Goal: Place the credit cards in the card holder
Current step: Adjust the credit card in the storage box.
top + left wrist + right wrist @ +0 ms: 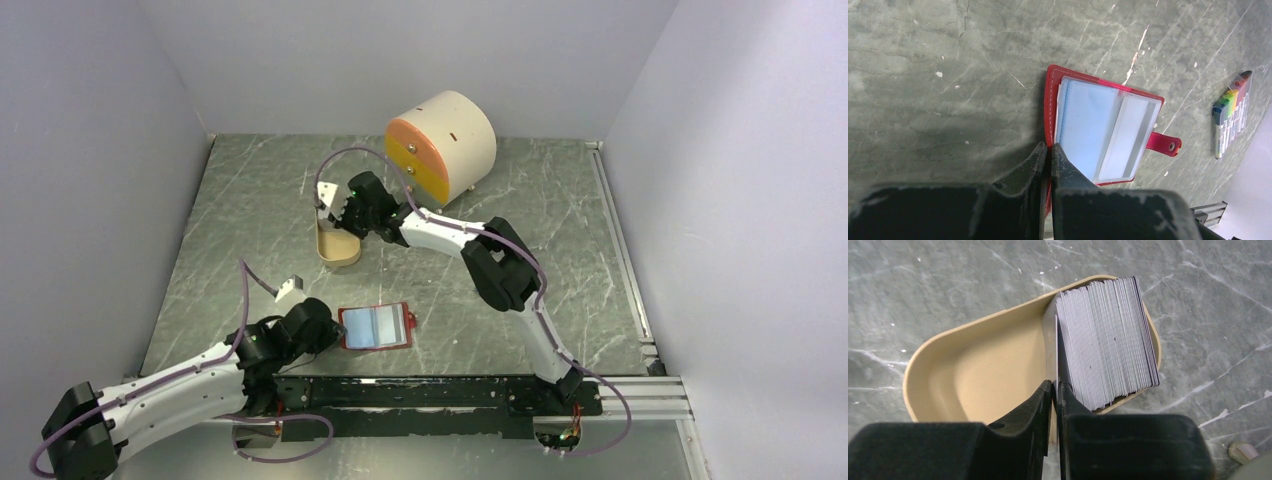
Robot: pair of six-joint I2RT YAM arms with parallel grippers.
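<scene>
**While the right gripper (1054,387) pinches one card, the card holder (375,327) lies well apart, beside the left gripper (337,333)**

Top external: where the right arm reaches out, its gripper is at the tan tray (338,250) mid-table. The holder lies open near the arm bases, nearer the left arm.

Left wrist: jaws appear clamped on the holder's red near edge. Pale blue pockets (1093,127) face up, and the snap tab (1165,144) points away to the right.

Right wrist: credit cards (1108,340) stand on edge, stacked at the tray's right end. Jaws are clenched on the end card (1050,335), parted slightly from the stack.

Assessment: the carry runs back toward the bases. Which way the pocket mouths face cannot be told.
</scene>
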